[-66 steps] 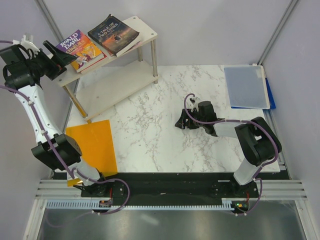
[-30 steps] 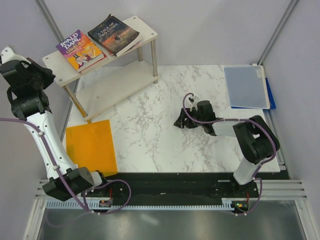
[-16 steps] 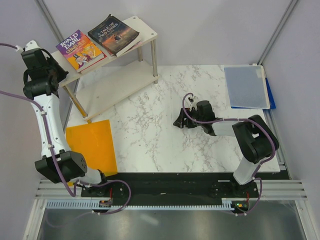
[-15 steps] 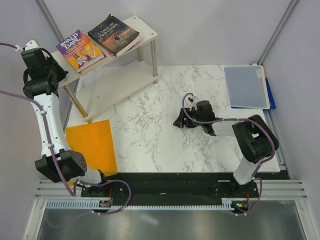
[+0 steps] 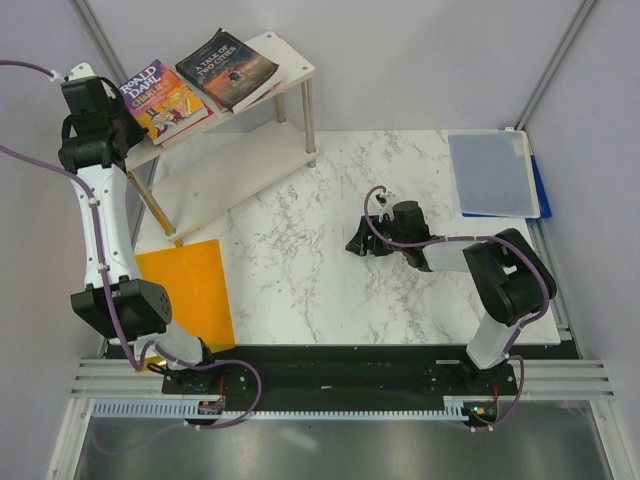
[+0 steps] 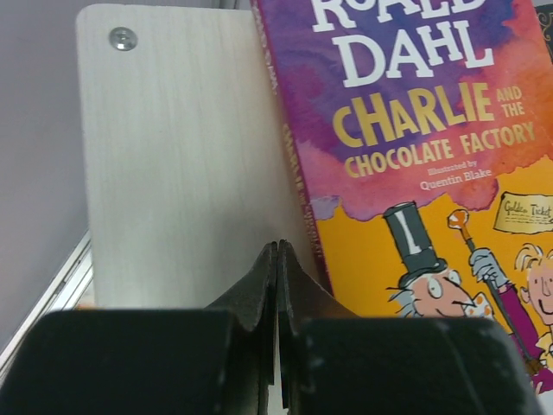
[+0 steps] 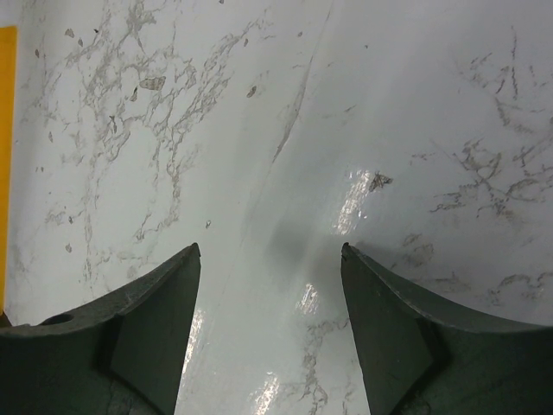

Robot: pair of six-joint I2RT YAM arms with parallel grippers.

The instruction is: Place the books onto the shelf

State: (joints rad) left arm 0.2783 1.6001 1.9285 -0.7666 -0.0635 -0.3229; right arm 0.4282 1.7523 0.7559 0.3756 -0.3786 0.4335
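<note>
The purple-yellow Roald Dahl book [image 5: 165,100] [image 6: 415,173] and the dark "A Tale of Two Cities" [image 5: 227,68] lie flat on the top board of the shelf [image 5: 285,55]. Edges of other books show beneath each of them. My left gripper [image 5: 120,110] [image 6: 278,245] is shut and holds nothing. Its tips hover over the bare pale board [image 6: 173,156], right beside the Dahl book's left edge. My right gripper [image 5: 352,245] [image 7: 270,251] stands open low over the marble table, with nothing between its fingers.
An orange sheet [image 5: 185,290] lies at the table's front left, and shows as a strip [image 7: 7,130] in the right wrist view. A blue-grey folder [image 5: 492,172] sits at the back right. The shelf's lower board [image 5: 230,175] is bare. Walls and frame posts close in both sides.
My left gripper has turned and shut beside the Dahl book. The right arm has hardly moved.
</note>
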